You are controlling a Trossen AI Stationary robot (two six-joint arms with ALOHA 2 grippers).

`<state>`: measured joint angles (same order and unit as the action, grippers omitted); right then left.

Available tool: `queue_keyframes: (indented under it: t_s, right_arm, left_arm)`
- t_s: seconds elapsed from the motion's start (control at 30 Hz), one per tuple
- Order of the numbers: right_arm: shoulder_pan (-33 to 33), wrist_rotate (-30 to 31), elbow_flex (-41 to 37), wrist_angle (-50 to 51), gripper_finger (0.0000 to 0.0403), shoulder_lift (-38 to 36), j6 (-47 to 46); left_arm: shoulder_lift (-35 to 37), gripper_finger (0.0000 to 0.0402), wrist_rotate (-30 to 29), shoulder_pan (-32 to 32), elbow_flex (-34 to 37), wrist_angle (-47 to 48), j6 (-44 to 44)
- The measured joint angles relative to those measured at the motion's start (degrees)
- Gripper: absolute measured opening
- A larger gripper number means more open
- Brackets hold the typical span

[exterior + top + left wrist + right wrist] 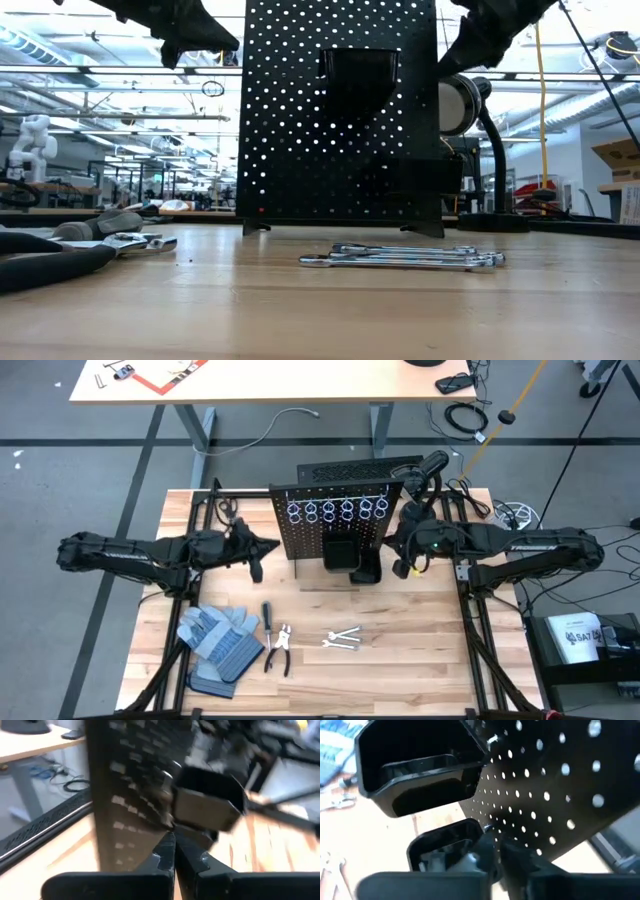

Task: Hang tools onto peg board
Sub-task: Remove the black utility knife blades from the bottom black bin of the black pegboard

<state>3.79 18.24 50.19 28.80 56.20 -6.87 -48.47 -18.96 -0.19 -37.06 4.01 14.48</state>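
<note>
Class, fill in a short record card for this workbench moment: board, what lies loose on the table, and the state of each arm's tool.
peg board: upright, ring holders along top, black bins on front
pliers: flat on table
screwdriver: flat, beside gloves
wrenches: loose in front of board
left tool: shut, empty, left of board
right tool: shut, empty, right of board
tools hung: none seen

The peg board [335, 520] stands at the table's [420, 670] back. In front of it lie the wrenches [342, 640]; left of them the pliers [280, 650], screwdriver [267, 615] and gloves [220, 640].
</note>
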Motion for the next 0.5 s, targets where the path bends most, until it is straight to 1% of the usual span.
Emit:
queue_keyframes:
  t_s: [0.13, 0.27, 0.3, 0.37, 0.43, 0.5]
  right_arm:
    - [-1.13, 1.88, 0.02, -0.59, 0.0003, -0.28, 6.3]
    - [-4.21, 2.97, 0.02, -0.61, 0.0001, 1.54, 9.72]
    - [-5.02, 2.7, 0.02, -0.63, 0.0001, 2.32, 8.39]
    - [-7.0, 1.24, 0.02, -0.65, 0.0001, 4.28, 5.39]
    - [-10.34, -0.72, 0.02, 0.14, 0.0001, 6.57, 6.17]
    - [-14.17, -0.99, 0.02, 1.04, 0.0, 9.04, 8.98]
  left_arm:
    - [-4.12, 0.0004, -1.37, -5.23, 0.07, -0.61, -5.64]
    - [-12.16, 0.0003, -3.65, -10.89, 0.07, -3.96, -10.44]
    - [-14.7, 0.0003, -4.85, -11.99, 0.09, -5.37, -9.57]
    - [-19.32, 0.0003, -6.6, -13.53, 0.11, -9.23, -4.65]
    - [-23.18, 0.0002, -7.31, -15.72, 0.11, -12.98, -3.19]
    - [-26.31, 0.0002, -10.44, -18.26, 0.11, -15.87, -3.44]
